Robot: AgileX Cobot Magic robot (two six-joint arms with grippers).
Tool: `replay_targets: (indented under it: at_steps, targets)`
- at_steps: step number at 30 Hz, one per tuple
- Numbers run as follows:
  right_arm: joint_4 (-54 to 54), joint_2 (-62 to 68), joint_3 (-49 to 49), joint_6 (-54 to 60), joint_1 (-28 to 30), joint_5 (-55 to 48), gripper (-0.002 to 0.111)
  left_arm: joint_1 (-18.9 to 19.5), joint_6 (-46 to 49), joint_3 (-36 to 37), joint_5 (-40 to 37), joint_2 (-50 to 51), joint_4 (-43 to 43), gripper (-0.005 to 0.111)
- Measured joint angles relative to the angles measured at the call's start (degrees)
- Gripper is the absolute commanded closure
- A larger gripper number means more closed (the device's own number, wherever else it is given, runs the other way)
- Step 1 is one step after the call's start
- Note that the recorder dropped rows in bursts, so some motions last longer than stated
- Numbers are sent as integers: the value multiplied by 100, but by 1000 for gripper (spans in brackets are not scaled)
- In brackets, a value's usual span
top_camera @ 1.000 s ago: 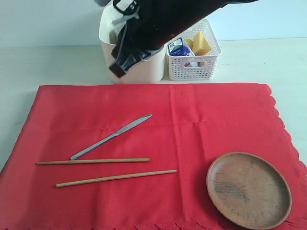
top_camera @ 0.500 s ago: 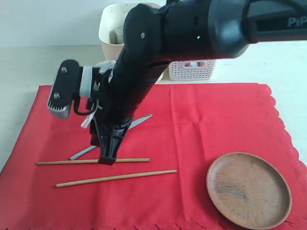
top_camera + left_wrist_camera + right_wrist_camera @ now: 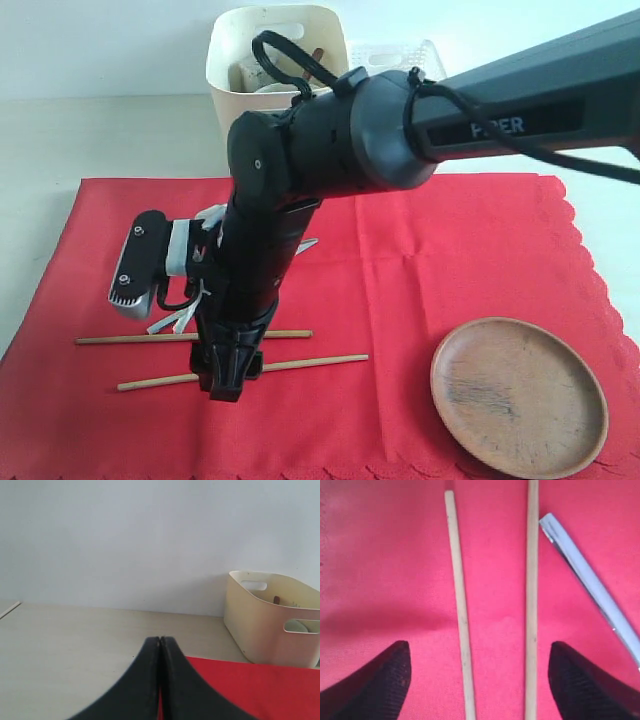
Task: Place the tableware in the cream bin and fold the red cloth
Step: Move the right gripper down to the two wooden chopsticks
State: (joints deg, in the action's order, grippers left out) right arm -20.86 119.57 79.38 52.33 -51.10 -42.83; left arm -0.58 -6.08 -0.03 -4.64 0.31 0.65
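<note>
The red cloth (image 3: 440,250) lies spread flat on the table. On it lie two wooden chopsticks (image 3: 300,362) (image 3: 460,595), a silver knife (image 3: 592,590) mostly hidden by the arm in the exterior view, and a round brown wooden plate (image 3: 518,395). My right gripper (image 3: 228,385) (image 3: 479,647) reaches across to the left side and points down, open, with both chopsticks between its fingers and untouched. The cream bin (image 3: 240,80) (image 3: 265,630) stands behind the cloth with tableware inside. My left gripper (image 3: 160,640) is shut and empty, high by the cloth's corner.
A white lattice basket (image 3: 425,52) stands right of the cream bin, mostly hidden by the right arm. The arm's black body (image 3: 330,140) spans from upper right to the cloth's left half. Bare table (image 3: 75,640) lies left of the cloth.
The right arm swung from above the cream bin down onto the cloth's left side, first by the knife, then over the chopsticks. Its jaws went from shut to wide open.
</note>
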Motion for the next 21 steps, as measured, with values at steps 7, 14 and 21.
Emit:
replay_targets:
  at_steps: [7,14,21]
  targets:
    - [75,215,0,-3,0,257,35,0,0,0,0,0,0,104]
    - [106,431,14,-56,0,546,35,0,0,0,0,0,0,104]
    - [93,454,35,-45,0,532,50,0,0,0,0,0,0,104]
